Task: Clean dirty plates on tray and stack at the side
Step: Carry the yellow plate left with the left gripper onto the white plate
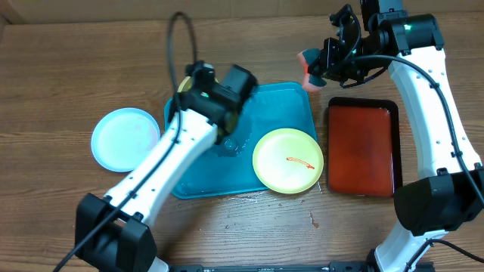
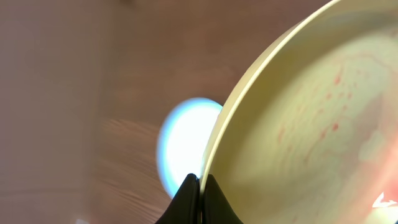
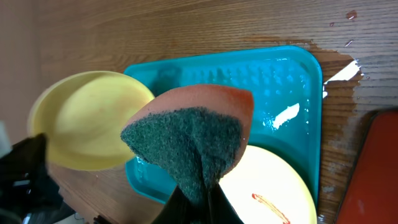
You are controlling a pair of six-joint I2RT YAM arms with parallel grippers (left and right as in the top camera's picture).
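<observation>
Tray [image 1: 280, 102]: teal, holds one smeared yellow plate [image 1: 287, 160] at 4 o'clock.
Red tray [image 1: 361, 147]: beside, 3 o'clock.
Blue plate [image 1: 125, 138]: on table [image 1: 76, 60], 9 o'clock.
Tilted yellow plate [image 2: 298, 124]: 10 o'clock, rim pinched by left gripper [image 2: 200, 186].
Sponge [image 3: 193, 137]: 1 o'clock, clamped in right gripper [image 3: 199, 208].

A brown wood-grain table [image 1: 60, 68] fills the scene, wet in gleaming patches.

yellow plate [image 1: 287, 160] on tray [image 1: 281, 102]; second plate [image 3: 87, 121] aloft; blue plate [image 1: 125, 138] aside
</observation>
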